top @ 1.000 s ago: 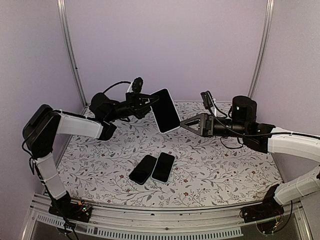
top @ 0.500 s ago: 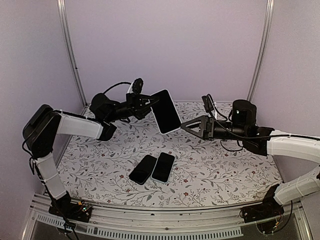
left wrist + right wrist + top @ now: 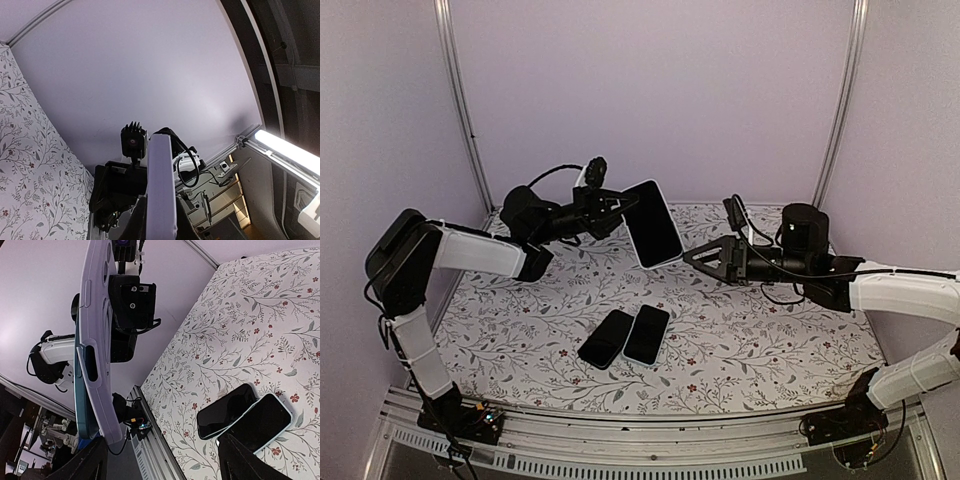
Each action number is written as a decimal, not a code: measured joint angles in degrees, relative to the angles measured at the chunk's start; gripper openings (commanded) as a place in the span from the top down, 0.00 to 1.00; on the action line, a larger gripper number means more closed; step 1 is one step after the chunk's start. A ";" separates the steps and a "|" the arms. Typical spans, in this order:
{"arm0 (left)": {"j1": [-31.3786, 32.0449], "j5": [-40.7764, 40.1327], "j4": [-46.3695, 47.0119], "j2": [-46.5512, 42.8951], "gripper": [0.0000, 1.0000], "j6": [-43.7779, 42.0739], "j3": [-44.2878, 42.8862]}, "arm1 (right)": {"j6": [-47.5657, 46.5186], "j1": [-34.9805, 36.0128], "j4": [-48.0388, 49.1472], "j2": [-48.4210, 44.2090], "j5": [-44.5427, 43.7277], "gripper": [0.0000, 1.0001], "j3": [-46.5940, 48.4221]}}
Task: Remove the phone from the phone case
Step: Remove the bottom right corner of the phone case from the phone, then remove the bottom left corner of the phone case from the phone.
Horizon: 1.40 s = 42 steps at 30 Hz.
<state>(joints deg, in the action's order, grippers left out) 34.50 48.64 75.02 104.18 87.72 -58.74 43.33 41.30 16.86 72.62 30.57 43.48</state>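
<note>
The phone (image 3: 651, 222) sits in its case (image 3: 97, 340), lifted clear of the table (image 3: 770, 330) and pinched between the left jaws. The left gripper (image 3: 620, 207) clamps the cased phone face-to-back near one long edge. In the left wrist view it appears edge-on, rising from between those jaws. The right gripper (image 3: 688, 256) hangs just off the phone's lower corner, not touching it, with its jaws spread wide.

Handling (judgement): the phone is rigid, smooth, glass-faced and fragile, and a drop to the table risks damage. The case looks like a flexible shell gripping the phone's rim, so it should yield at a corner while the phone stays stiff. The likely best hold for the right jaws is the free lower corner or short end, farthest from the left jaws. They should take the case lip alone, not case and phone together. In the right wrist view a teal edge runs beside the lilac case. Whether the phone has begun to part from the case there cannot be told.

Clearance: there is open air around the phone, ahead of and above both sets of jaws. Two loose phones (image 3: 646, 334) lie touching side by side on the table, below the gap between the two sets of jaws.
</note>
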 measured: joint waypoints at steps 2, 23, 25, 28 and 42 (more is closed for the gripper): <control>0.04 0.07 -0.98 0.00 1.00 -0.63 0.00 | -0.02 -0.13 0.00 0.33 0.50 0.23 0.07; 3.87 -7.69 -2.03 0.59 1.00 -3.43 -0.61 | 4.74 -0.79 10.27 6.10 9.75 0.69 2.03; 3.91 -8.90 -1.97 0.63 1.00 -3.04 -0.15 | 4.15 -0.39 10.75 6.10 8.76 0.76 2.10; 3.91 -10.29 -1.01 1.38 1.00 -1.20 0.20 | 2.91 0.28 10.95 6.08 6.93 0.79 2.12; 5.51 -14.88 -1.73 3.32 1.00 5.99 0.63 | -10.43 4.09 -0.31 5.22 -11.08 0.82 3.78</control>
<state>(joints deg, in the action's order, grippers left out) 40.01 33.76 73.30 107.50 93.71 -58.11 32.91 45.39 16.56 77.84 19.49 47.27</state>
